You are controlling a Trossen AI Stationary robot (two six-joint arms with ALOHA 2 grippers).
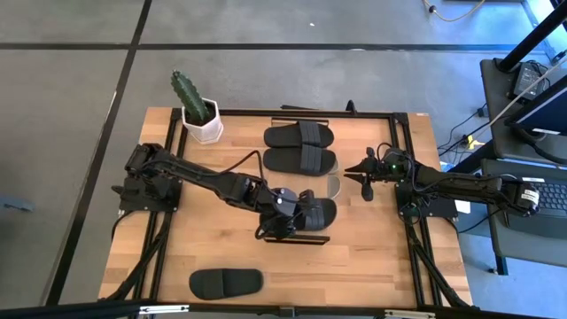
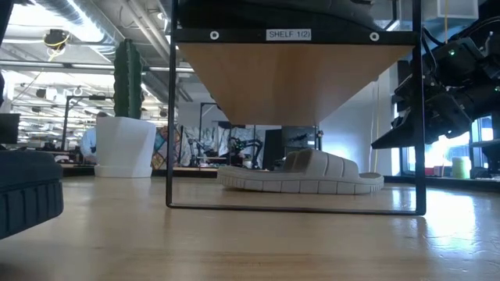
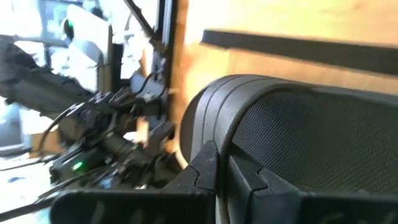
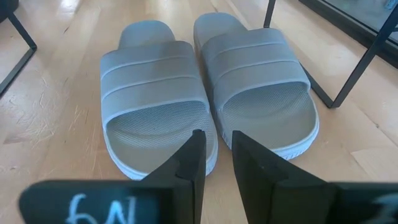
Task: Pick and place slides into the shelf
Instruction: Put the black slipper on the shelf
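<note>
Now left tool (image 1: 292, 215) clamps black slide (image 1: 314, 213) on shelf (image 1: 407, 118).

Left gripper (image 1: 285, 213) at black slide (image 1: 314, 213); two other black slides (image 1: 300, 148) on shelf (image 1: 292, 177).

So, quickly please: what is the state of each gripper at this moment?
Left gripper: closed on the strap of a black slide on the shelf.
Right gripper: slightly open, holding nothing, facing the beige slides under the shelf.
</note>
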